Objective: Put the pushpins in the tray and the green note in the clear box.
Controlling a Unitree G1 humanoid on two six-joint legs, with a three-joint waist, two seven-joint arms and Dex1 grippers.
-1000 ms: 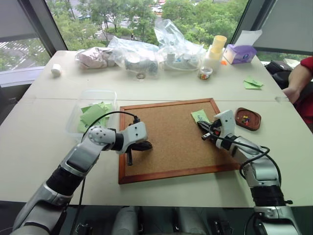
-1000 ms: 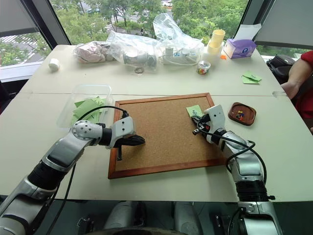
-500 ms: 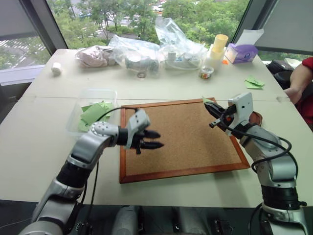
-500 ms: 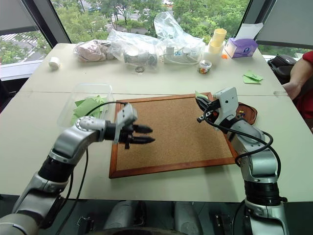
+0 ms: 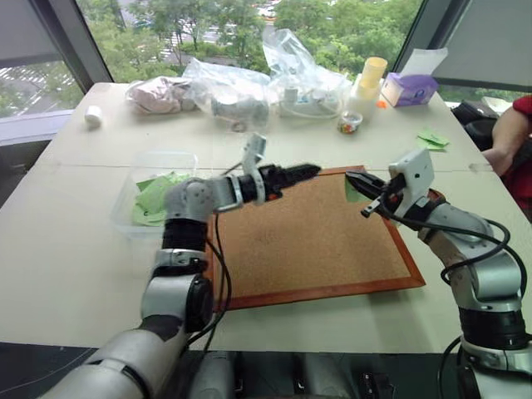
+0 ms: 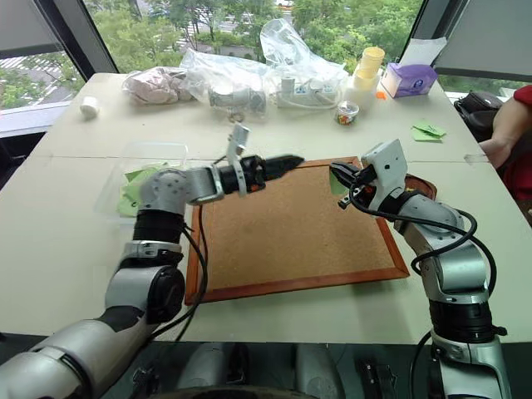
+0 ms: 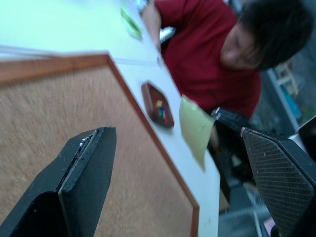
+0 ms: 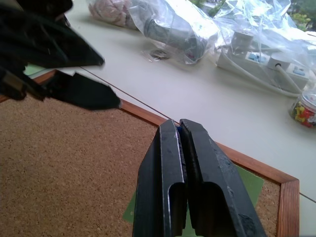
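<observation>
My right gripper (image 5: 355, 178) is shut above the corkboard's far right corner. A speck of blue, apparently a pushpin, shows between its fingertips (image 8: 178, 129), and the green note (image 7: 195, 127) hangs beneath them, clear of the board. The left gripper (image 5: 302, 172) is open and points level at the note, a short gap away and touching nothing. The small reddish-brown tray (image 7: 159, 105) holds coloured pushpins and lies on the table beside the board's right edge, partly hidden behind my right hand. On the left stands the clear box (image 5: 133, 189) with green notes in it.
The wood-framed corkboard (image 5: 307, 245) lies at the table's centre. Clear bags (image 5: 249, 87), a small jar of pins (image 5: 349, 124), yellow cups (image 5: 371, 76) and a purple tissue box (image 5: 407, 90) line the back. A person in red (image 5: 517, 125) sits at the right near loose green notes (image 5: 431, 140).
My left gripper opened, rolled and swung up and right across the board toward the right gripper. The right gripper lifted the note off the board, then held almost still.
</observation>
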